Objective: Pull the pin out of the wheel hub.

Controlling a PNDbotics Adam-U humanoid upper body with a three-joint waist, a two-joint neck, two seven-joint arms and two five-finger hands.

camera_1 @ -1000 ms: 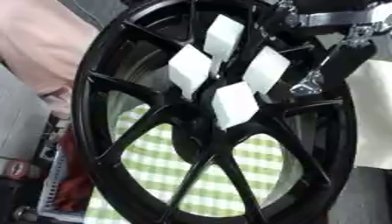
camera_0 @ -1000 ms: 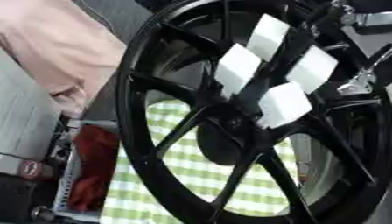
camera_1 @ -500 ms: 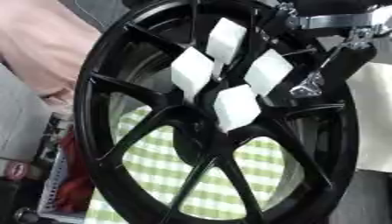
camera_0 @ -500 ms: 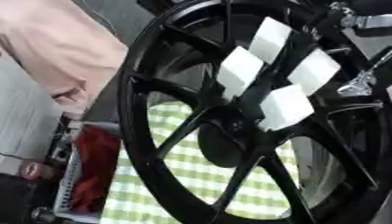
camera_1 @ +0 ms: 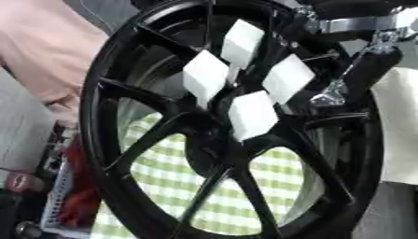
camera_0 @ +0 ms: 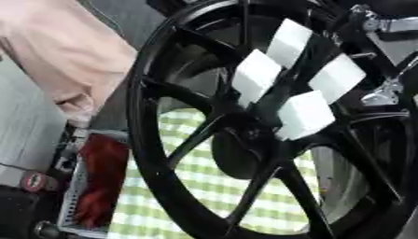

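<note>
A black spoked wheel hub (camera_0: 176, 154) stands on edge and fills both views. Several white square-ended blocks (camera_1: 253, 114) stick out around its centre; I cannot tell which of them is the pin. Black links with silver joints of my right arm and hand (camera_1: 365, 70) come down from the upper right, in front of the rim, close to the blocks. I cannot tell whether it touches any of them. A pale pink cloth lies at the wheel's left rim. My left hand shows in no view.
A green and white checked cloth (camera_0: 204, 186) lies under and behind the wheel. At the lower left stands a grey tray (camera_0: 72, 196) with something red (camera_0: 102, 182) in it. A white sheet (camera_1: 400, 126) is at the right edge.
The wheel and its blocks sit slightly lower in the picture. Nothing else has visibly moved.
</note>
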